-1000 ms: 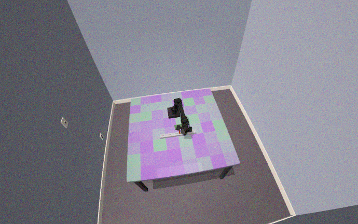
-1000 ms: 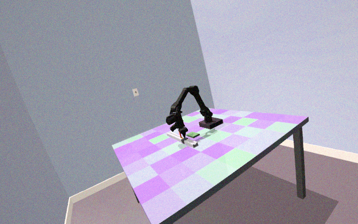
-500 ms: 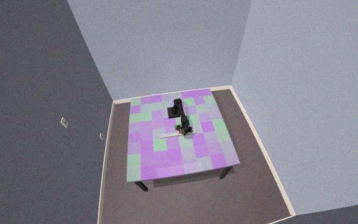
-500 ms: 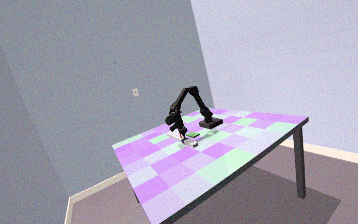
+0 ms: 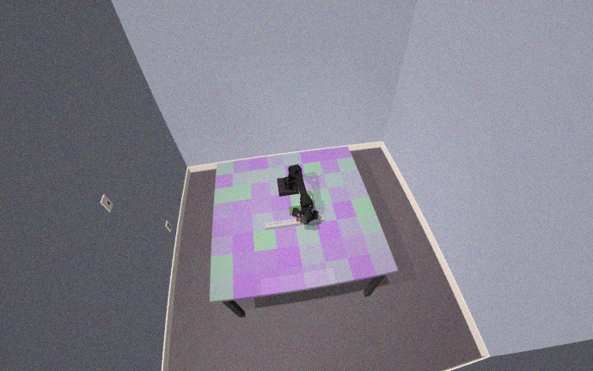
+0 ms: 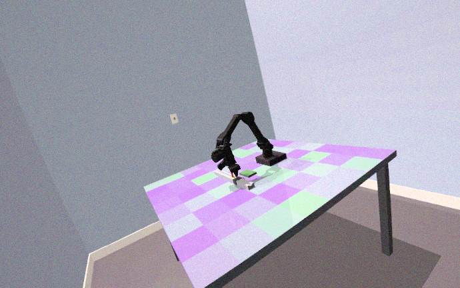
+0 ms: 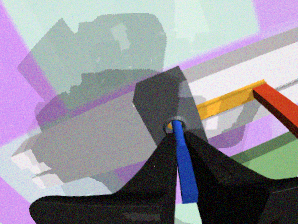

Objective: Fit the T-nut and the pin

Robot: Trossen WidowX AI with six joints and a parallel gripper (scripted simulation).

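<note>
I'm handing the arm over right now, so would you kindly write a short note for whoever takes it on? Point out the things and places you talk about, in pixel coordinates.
Tool (image 6: 235,176) (image 7: 178,139): shut on the blue pin (image 7: 186,172), whose lower end is at the hole in the dark bracket (image 7: 160,95); how deep it sits, I cannot tell.
Brass T-nut (image 7: 225,104): in the slot of the aluminum rail (image 5: 279,225) (image 6: 222,175) (image 7: 100,137), reaching to the bracket, its orange handle (image 7: 277,107) sticking up and free.
Green tray (image 5: 292,210) (image 6: 247,173) (image 7: 275,162): beside the rail.
Done: nut placed and handle released, pin picked up.
Left: push the pin down into the nut, then let go.
</note>
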